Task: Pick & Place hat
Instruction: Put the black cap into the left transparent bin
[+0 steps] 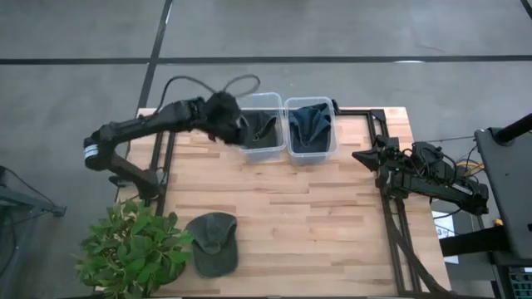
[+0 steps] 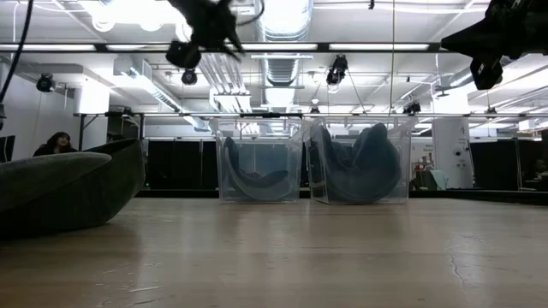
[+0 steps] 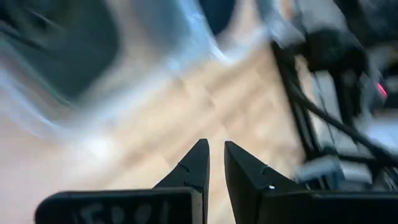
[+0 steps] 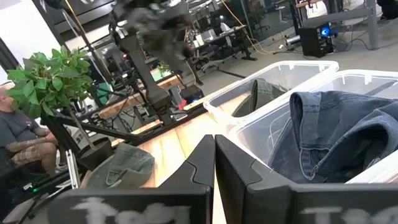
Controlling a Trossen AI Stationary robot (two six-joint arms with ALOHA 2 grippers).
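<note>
An olive green cap [image 1: 212,242] lies flat on the near left of the table, also seen in the right wrist view [image 4: 121,165] and low view [image 2: 60,192]. Two clear bins stand side by side at the far edge. The left bin [image 1: 249,151] holds a dark hat [image 1: 264,129]; the right bin [image 1: 334,133] holds a blue denim hat [image 1: 309,123]. My left gripper [image 1: 241,133] hovers above the left bin's left rim; its fingers [image 3: 216,152] are open by a narrow gap and empty. My right gripper [image 1: 359,155] waits near the table's right edge, shut [image 4: 214,140].
A potted plant [image 1: 133,249] stands at the near left corner beside the cap. Black frame rails run along the table's left and right sides. Bare wood lies between the bins and the cap. A person [image 4: 15,143] sits beyond the table.
</note>
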